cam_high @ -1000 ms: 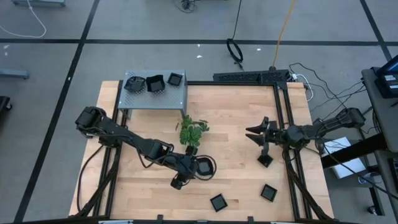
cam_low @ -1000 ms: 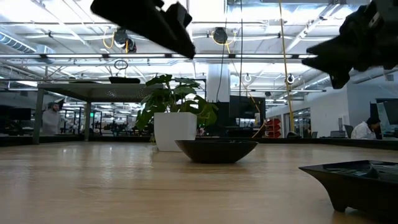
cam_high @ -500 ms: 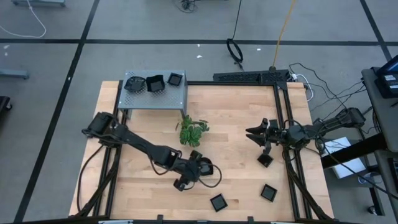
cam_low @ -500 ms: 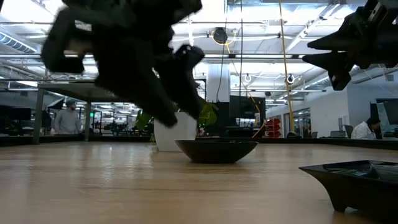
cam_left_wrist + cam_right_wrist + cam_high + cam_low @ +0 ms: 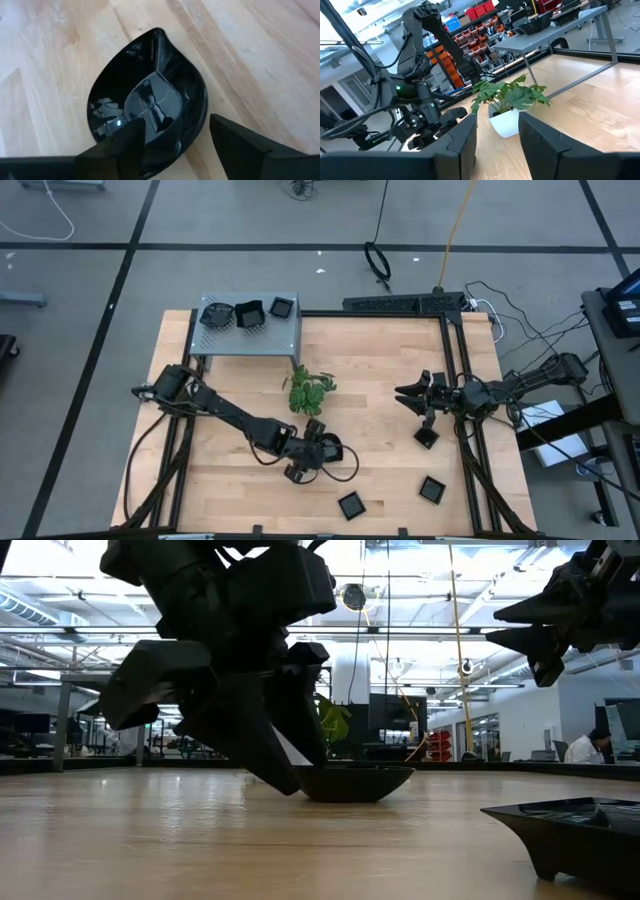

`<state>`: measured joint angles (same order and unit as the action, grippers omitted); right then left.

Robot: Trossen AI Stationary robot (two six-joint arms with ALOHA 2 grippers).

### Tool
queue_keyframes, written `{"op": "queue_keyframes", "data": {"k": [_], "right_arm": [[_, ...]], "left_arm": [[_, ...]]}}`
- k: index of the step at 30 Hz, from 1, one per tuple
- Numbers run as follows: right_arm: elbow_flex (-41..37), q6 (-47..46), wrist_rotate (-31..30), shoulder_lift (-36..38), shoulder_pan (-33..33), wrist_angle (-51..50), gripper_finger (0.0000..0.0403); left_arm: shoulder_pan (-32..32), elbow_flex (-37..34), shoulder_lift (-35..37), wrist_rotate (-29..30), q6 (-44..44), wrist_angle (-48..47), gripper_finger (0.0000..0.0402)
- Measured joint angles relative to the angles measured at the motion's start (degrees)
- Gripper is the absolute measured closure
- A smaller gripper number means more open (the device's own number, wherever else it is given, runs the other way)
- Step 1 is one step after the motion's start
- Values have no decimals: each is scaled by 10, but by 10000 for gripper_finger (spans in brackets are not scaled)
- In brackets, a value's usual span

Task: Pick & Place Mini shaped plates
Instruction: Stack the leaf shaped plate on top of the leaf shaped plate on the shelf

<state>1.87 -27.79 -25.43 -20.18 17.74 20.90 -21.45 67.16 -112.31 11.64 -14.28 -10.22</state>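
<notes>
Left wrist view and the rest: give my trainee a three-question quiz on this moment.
1. True or false: the left pincer has closed on the leaf-shaped plate.
2. How many plates sit on the grey perforated stand? A) one B) three C) five
3. Fill in: the right pincer hangs above the table, holding ____.

Key: 1 false, its fingers straddle the rim, open. 2 B. 3 nothing.

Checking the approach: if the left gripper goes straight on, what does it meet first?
Probably the leaf-shaped plate: the left gripper, fingers open, points at its near rim.
</notes>
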Motion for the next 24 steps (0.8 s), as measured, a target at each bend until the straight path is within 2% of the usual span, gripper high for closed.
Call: {"op": "queue_keyframes", "data": {"k": [4, 12, 17, 24], "right_arm": [[0, 0, 0, 0, 0, 1, 271], [0, 0, 0, 0, 0, 1, 271], [0, 0, 0, 0, 0, 1, 270], [0, 0, 0, 0, 0, 1, 270]], "left_arm": [[0, 0, 0, 0, 0, 0, 224], [2, 0, 4, -1, 31, 10, 386], [-1, 15, 9, 0, 48, 13, 390], [-9, 97, 23, 8, 9, 19, 392]]}}
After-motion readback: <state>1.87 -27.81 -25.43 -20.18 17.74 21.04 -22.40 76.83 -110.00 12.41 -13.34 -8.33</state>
